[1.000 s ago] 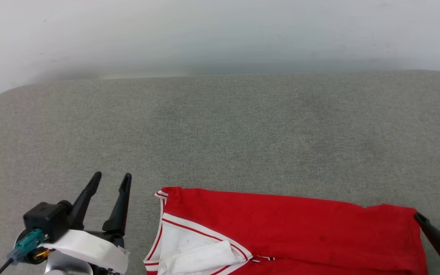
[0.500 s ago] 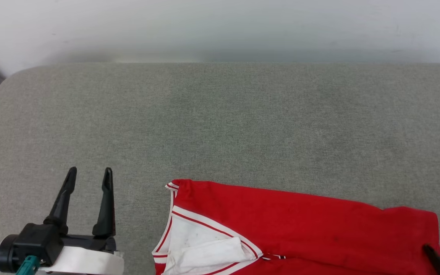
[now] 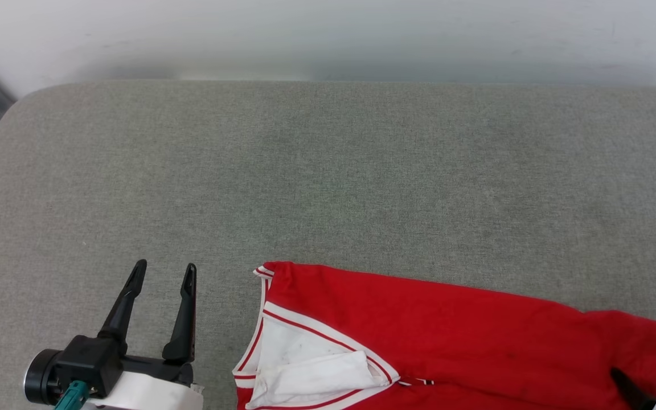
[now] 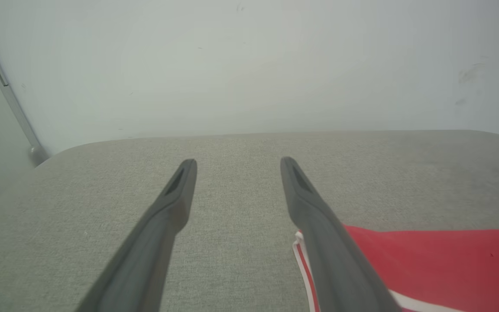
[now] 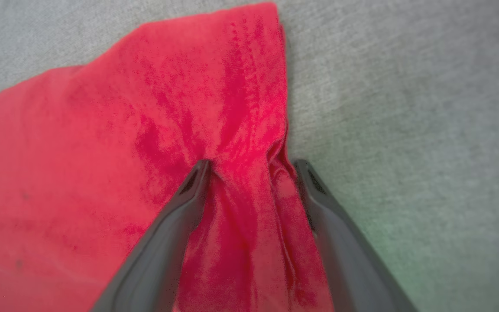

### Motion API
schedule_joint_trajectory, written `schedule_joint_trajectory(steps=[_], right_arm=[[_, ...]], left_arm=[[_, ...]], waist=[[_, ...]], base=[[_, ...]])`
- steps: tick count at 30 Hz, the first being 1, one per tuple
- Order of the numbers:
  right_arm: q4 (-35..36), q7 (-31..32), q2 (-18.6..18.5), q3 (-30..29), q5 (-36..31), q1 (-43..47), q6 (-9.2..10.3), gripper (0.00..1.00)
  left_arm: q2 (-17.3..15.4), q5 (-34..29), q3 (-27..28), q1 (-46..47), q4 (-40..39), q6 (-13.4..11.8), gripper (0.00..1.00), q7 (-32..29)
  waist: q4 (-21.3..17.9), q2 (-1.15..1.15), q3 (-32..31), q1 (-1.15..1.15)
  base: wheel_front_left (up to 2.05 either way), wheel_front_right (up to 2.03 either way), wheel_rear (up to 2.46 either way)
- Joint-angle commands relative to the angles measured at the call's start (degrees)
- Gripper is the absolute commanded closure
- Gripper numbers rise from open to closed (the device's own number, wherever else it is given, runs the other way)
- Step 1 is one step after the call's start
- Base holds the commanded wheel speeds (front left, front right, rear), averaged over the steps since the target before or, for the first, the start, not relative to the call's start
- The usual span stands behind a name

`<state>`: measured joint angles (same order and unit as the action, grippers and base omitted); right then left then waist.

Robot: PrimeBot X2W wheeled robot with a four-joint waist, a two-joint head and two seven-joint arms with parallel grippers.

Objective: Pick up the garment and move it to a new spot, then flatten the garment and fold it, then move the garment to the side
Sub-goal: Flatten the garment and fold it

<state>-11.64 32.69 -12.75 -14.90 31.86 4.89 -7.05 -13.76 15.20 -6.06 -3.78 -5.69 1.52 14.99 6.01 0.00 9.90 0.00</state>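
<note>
Your left gripper (image 3: 165, 265) hovers empty over the grey upholstered surface (image 3: 328, 171), its two dark fingers well parted, just beside the striped trim (image 3: 263, 274) of the garment (image 3: 447, 324). The red shirt lies at the near edge of the surface, laid out in a long band with the white striped collar lying folded at the neck. At the shirt's right end your right gripper (image 5: 253, 164) stands with jaws apart, straddling a ridge of puckered red cloth at the edge. The cloth sits between the fingers, but they do not look closed on it. By the look of it, the pickup, the flattening and at least one fold are done. What seems left is perhaps a further fold to shorten the band, then the move to the side, with wide bare surface lying beyond the shirt.
</note>
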Motion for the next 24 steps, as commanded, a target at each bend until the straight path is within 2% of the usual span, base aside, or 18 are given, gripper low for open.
schedule_joint_trajectory(steps=[1,5,6,7,8,16,24], right_arm=[[-2.78,1.35,3.46,4.72,1.26,0.77,-0.79,0.0],[-2.69,0.7,4.08,8.81,3.74,0.91,-0.87,0.0],[-2.83,0.43,4.03,9.11,3.87,0.96,-0.87,0.13],[-2.93,-0.09,3.77,9.22,3.85,0.95,-0.87,0.5],[-3.04,-0.58,3.45,9.24,3.68,0.95,-0.86,1.0],[-3.46,-5.44,-0.55,6.42,1.71,0.16,-0.38,1.0],[-6.05,-8.68,-4.19,-3.8,-3.96,-2.07,-0.38,1.0]], left_arm=[[0.46,-0.6,0.47,0.88,0.29,0.55,0.0,0.26],[1.83,-1.59,1.44,1.51,1.23,1.98,0.0,0.26],[2.17,-1.78,1.75,1.45,1.44,2.27,0.0,0.26],[2.54,-1.96,2.05,1.3,1.6,2.51,0.0,0.26],[2.79,-2.19,2.26,1.07,1.74,2.76,0.0,0.26],[4.23,-3.51,4.1,0.17,2.14,4.23,0.0,0.26],[5.11,-4.48,5.16,-0.09,2.17,5.06,0.0,0.26]], waist=[[0.21,0.0,0.13,0.0],[0.4,0.0,-0.18,0.0],[0.34,0.0,-0.44,0.0],[0.25,0.0,-0.72,0.0],[0.17,0.0,-1.0,0.0],[-0.57,0.0,-1.96,0.0],[-1.53,0.0,-2.22,0.0]], base=[[0.0,0.0,0.0],[0.0,0.0,0.0],[0.0,0.0,0.0],[0.0,0.0,0.0],[0.0,0.0,0.0],[0.0,0.0,0.0],[0.0,0.0,0.0]])
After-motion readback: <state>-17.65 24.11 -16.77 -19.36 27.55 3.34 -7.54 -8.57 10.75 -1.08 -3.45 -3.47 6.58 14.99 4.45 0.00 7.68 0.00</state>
